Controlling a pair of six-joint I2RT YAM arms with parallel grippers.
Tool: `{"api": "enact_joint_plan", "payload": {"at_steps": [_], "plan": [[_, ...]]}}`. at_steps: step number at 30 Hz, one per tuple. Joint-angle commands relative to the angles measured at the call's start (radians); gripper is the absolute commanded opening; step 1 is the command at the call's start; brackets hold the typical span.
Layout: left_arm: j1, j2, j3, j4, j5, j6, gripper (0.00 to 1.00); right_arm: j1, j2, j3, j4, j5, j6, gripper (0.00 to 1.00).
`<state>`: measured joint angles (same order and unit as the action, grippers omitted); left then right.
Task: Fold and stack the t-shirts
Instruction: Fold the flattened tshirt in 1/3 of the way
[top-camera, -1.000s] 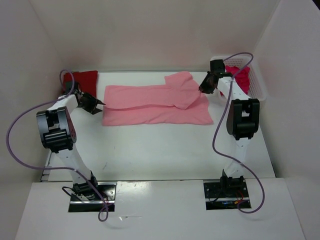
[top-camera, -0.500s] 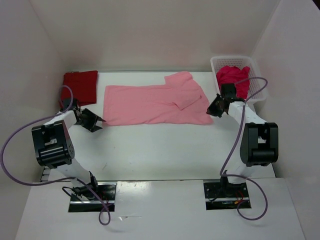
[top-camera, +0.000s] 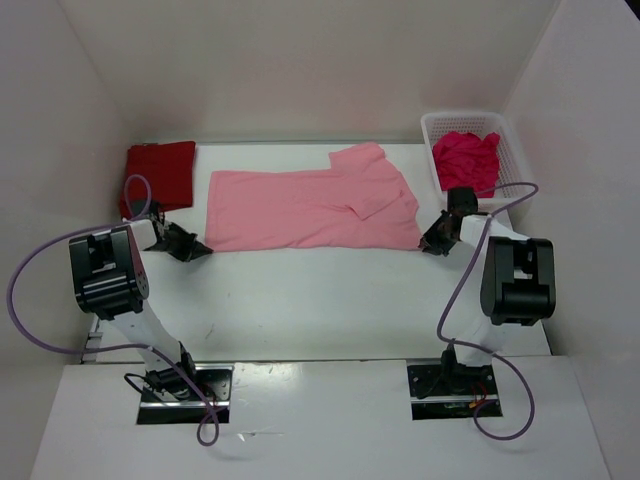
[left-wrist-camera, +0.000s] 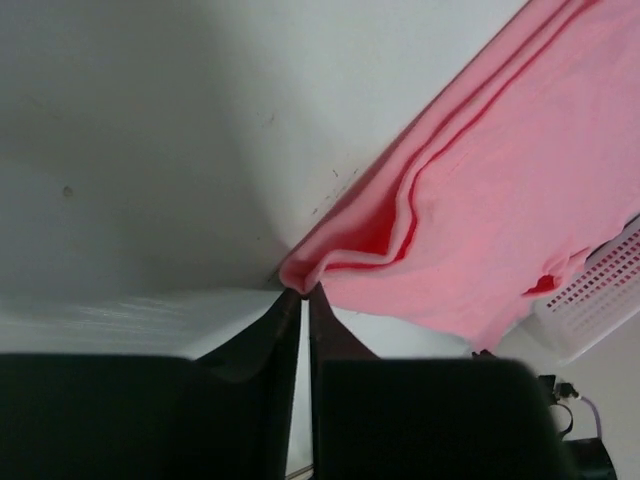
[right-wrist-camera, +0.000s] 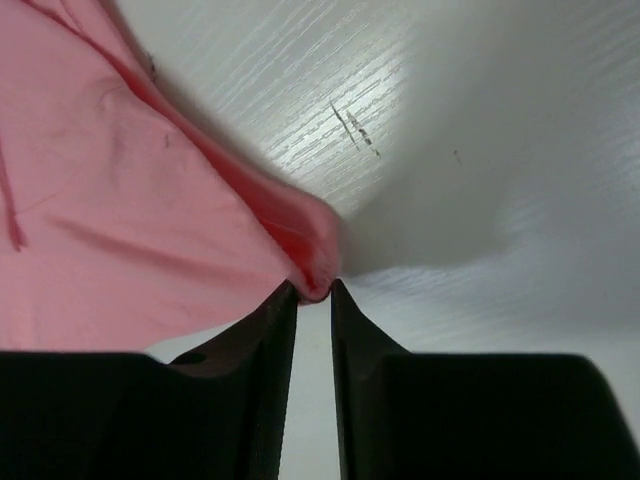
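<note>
A light pink t-shirt (top-camera: 300, 210) lies flat in the middle of the table, folded lengthwise, with one sleeve turned in at its right end. My left gripper (top-camera: 203, 247) is at its near left corner. In the left wrist view the jaws (left-wrist-camera: 303, 290) are nearly together, pinching that bunched corner of pink cloth (left-wrist-camera: 500, 200). My right gripper (top-camera: 428, 243) is at the near right corner, and its tips (right-wrist-camera: 315, 288) squeeze a nub of the pink shirt (right-wrist-camera: 100, 200). A dark red t-shirt (top-camera: 160, 170) lies folded at the far left. A crimson t-shirt (top-camera: 465, 160) sits crumpled in the basket.
A white lattice basket (top-camera: 460, 116) stands at the far right corner, also showing in the left wrist view (left-wrist-camera: 600, 290). White walls close in the table on the left, back and right. Purple cables loop off both arms.
The right gripper came from the turned-in sleeve down to the shirt's near right corner. The left gripper shifted to the near left corner and closed on it.
</note>
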<state>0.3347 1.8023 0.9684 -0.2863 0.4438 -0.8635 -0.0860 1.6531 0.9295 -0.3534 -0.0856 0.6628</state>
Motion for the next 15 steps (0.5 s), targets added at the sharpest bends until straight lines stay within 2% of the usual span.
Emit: {"api": "enact_joint_plan", "payload": {"at_steps": [1,2,3,4,7,10,15], "plan": [[-0.003,0.012,0.029,0.015,0.009,0.012,0.05,-0.004,0.045,0.038,0.066,0.015,0.008,0.23],[-0.003,0.012,0.029,0.015,-0.002,0.012,0.03,-0.004,0.056,0.049,0.067,0.015,0.018,0.17],[-0.003,0.000,0.029,0.004,-0.002,0.012,0.00,-0.004,0.068,0.049,0.067,0.035,0.018,0.04],[-0.003,-0.014,0.029,-0.011,-0.011,0.023,0.00,-0.004,0.068,0.049,0.047,0.044,0.027,0.00],[0.010,-0.061,0.006,-0.040,-0.033,0.046,0.00,-0.033,-0.012,0.017,0.007,0.029,0.049,0.00],[0.065,-0.112,-0.039,-0.085,-0.024,0.089,0.00,-0.113,-0.122,-0.069,-0.028,-0.060,0.060,0.00],[0.144,-0.208,-0.150,-0.166,-0.010,0.158,0.00,-0.132,-0.346,-0.155,-0.154,-0.074,0.092,0.00]]}}
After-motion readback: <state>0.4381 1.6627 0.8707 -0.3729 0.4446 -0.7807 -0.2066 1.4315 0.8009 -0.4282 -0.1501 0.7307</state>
